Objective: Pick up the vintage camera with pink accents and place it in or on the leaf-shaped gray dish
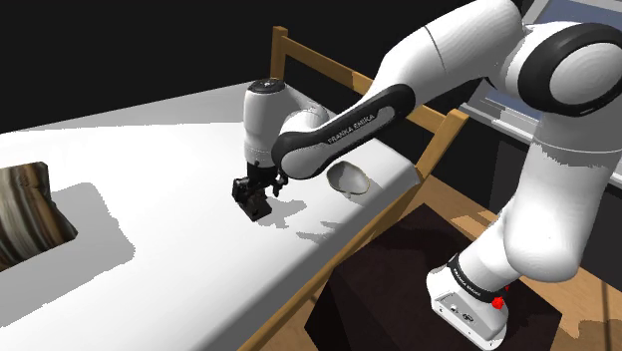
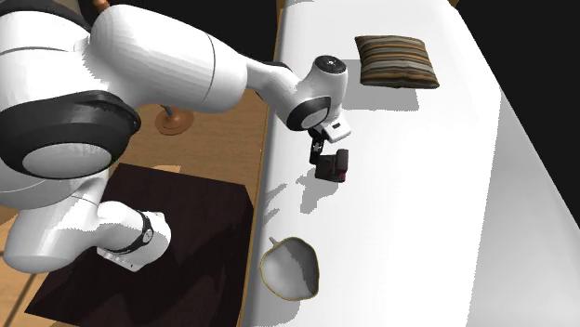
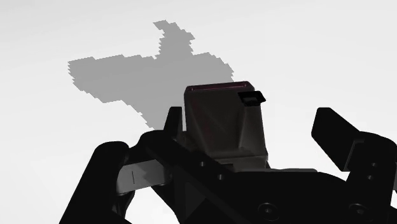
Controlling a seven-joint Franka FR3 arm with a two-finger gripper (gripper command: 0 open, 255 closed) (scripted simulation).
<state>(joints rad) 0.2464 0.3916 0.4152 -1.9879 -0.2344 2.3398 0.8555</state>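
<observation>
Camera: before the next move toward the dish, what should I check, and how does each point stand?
1. Camera between the fingers: ok. The camera sits inside the gripper.
2. Grip closed on it: not ok. A bare gap shows between the camera and one finger.
3. Camera off the table: cannot tell.
4. Dish free to receive it: ok. The dish holds nothing.
5. Way to the dish: ok. Nothing stands between camera and dish; the pillow lies on the camera's other side.
6. Dish placement: ok, though it sits close to the table's edge.
</observation>
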